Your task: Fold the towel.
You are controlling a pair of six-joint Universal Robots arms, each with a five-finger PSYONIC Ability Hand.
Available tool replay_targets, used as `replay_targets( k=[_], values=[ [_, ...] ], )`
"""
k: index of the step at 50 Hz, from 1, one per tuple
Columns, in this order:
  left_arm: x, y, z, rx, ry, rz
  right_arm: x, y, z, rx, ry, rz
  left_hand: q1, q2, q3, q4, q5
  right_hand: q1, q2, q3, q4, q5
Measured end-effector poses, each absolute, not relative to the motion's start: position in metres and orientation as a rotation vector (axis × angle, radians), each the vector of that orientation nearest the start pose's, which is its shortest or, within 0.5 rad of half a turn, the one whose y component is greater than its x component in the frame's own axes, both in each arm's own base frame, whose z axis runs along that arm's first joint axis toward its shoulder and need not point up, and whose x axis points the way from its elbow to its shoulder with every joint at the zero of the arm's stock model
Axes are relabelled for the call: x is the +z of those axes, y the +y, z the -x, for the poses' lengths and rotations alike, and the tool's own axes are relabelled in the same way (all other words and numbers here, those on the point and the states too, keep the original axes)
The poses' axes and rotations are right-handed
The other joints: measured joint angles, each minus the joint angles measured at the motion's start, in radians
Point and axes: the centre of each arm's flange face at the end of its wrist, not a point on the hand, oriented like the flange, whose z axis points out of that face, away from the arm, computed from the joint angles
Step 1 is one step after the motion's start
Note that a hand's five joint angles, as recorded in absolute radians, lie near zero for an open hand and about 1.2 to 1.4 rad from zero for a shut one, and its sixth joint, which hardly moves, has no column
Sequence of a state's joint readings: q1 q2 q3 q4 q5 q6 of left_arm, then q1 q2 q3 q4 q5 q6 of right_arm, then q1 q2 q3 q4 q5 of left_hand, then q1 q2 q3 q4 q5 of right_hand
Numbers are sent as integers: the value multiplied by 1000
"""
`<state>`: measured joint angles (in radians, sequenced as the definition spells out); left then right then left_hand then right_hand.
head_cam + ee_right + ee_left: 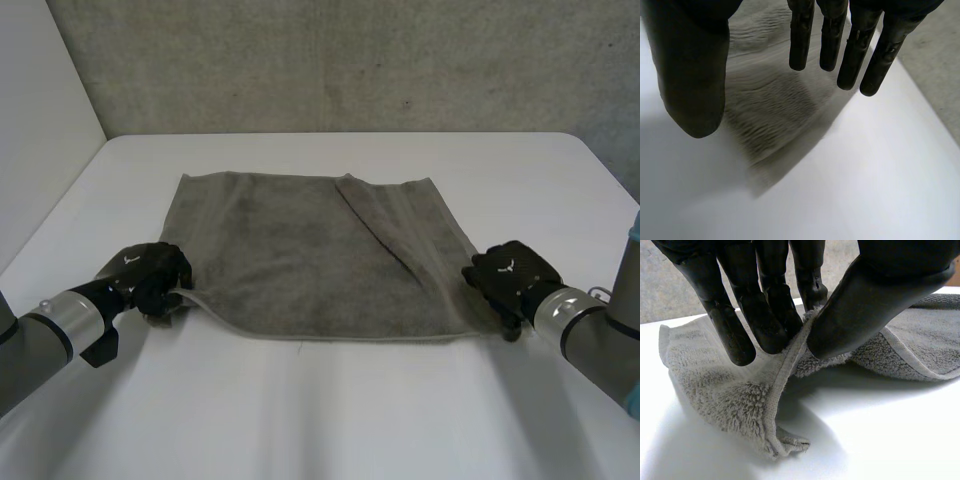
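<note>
Left hand (150, 277): matte black, blocky back, small white mark on top. Right hand (512, 275): same black shell, same white mark. Left hand's fingers (765, 315): slim, smooth, round-tipped. Its thumb (865, 305): far thicker, blunt. Right hand's fingers (801, 35): rod-like. Its thumb (690, 85): broad. Left arm (45, 335), right arm (595, 340): grey tubes, pale silver ring at each wrist. Light-blue cap (634, 402) on right arm.

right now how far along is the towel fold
Barely begun: the towel lies spread on the table. In hand: the left hand pinches its near left corner, lifted a little. The right hand hangs open over the near right corner, gripping nothing. Left: that grip, then the whole fold.
</note>
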<state>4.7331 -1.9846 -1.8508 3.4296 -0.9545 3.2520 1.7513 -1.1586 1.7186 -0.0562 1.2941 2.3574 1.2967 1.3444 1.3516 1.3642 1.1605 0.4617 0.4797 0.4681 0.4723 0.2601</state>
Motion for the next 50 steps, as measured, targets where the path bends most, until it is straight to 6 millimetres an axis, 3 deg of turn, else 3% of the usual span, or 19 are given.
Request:
replay_targets(
  k=[7,13,18,23,26,32,50],
  values=[
    [128,-301,178,-1971,2899,-739,147,-267,-208,-1583,2296,1479,0,0,0,0,0,0,0,0,0,7],
    [126,-301,178,-1967,2902,-738,144,-264,-209,-1574,2283,1469,0,0,0,0,0,122,92,108,102,150],
    [126,-302,177,-1970,2899,-736,136,-273,-209,-1637,2273,1452,0,0,0,0,0,584,566,569,562,601],
    [127,-303,176,-1973,2894,-731,124,-284,-207,-1685,2280,1436,0,0,0,0,0,863,843,850,847,898],
    [127,-303,175,-1976,2890,-730,118,-290,-204,-1694,2303,1426,-14,-54,-58,-67,-40,864,852,869,867,908],
    [127,-305,174,-1988,2868,-739,118,-306,-187,-1726,2392,1354,-430,-474,-474,-486,-465,864,852,869,868,909],
    [121,-319,161,-2001,2706,-586,150,-318,-171,-1831,2414,1052,-513,-546,-551,-568,-559,864,852,869,870,914]
  ],
)
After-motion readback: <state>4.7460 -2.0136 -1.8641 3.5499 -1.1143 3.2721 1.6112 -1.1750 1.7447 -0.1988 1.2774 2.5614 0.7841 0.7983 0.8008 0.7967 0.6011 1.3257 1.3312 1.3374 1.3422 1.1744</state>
